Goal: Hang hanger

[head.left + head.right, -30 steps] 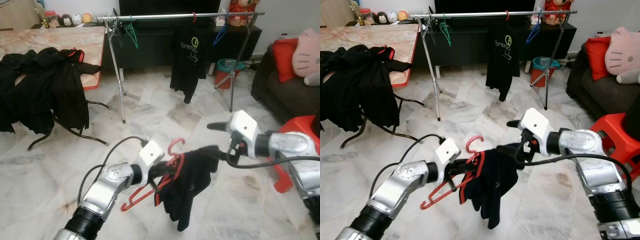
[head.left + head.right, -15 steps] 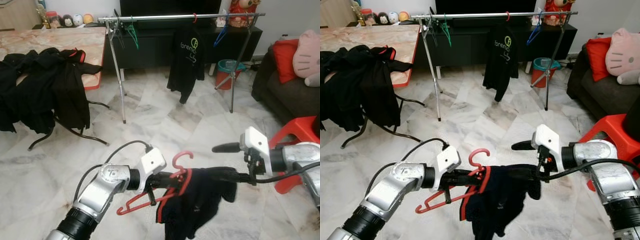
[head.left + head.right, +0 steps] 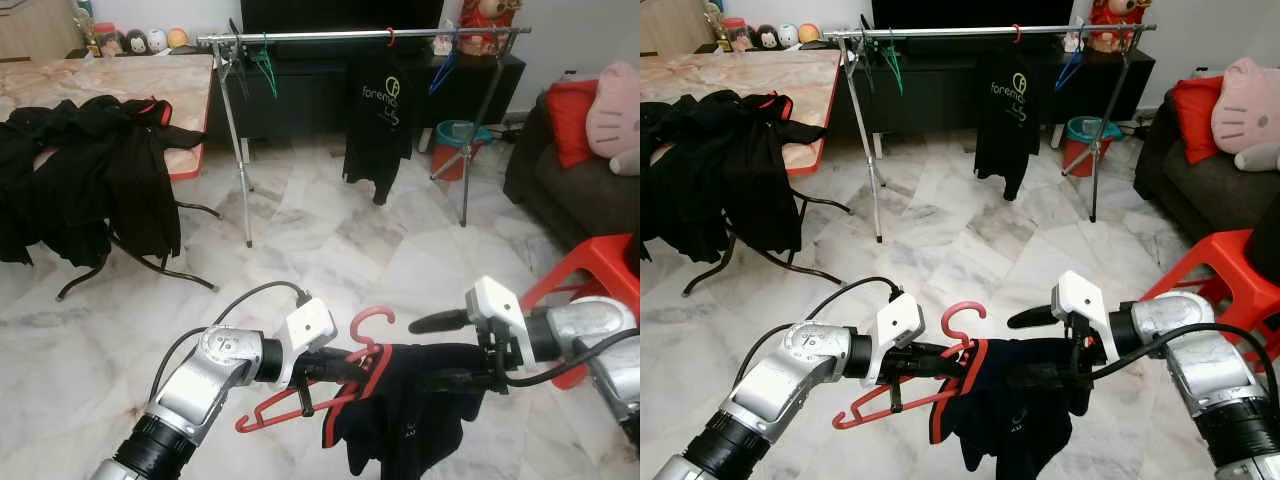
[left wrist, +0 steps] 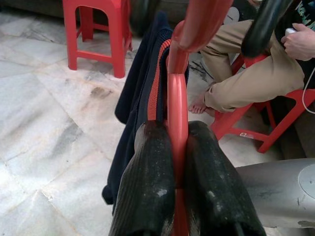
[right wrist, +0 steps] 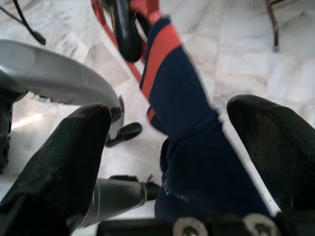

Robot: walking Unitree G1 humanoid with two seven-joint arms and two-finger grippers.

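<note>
Left gripper [image 4: 172, 162] pinches red hanger [image 3: 345, 375] carrying dark shirt [image 3: 400, 410], well short of clothes rail [image 3: 330, 35]. Right gripper [image 5: 172, 147] spread wide around shirt. Close right gripper on shirt and work it onto hanger, keep hook upright.

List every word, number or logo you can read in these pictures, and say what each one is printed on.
"forenc…", partly legible, with a round logo above it: on the black T-shirt hanging from the clothes rail.
Small pale print on the dark garment on the red hanger: too small to read.
</note>
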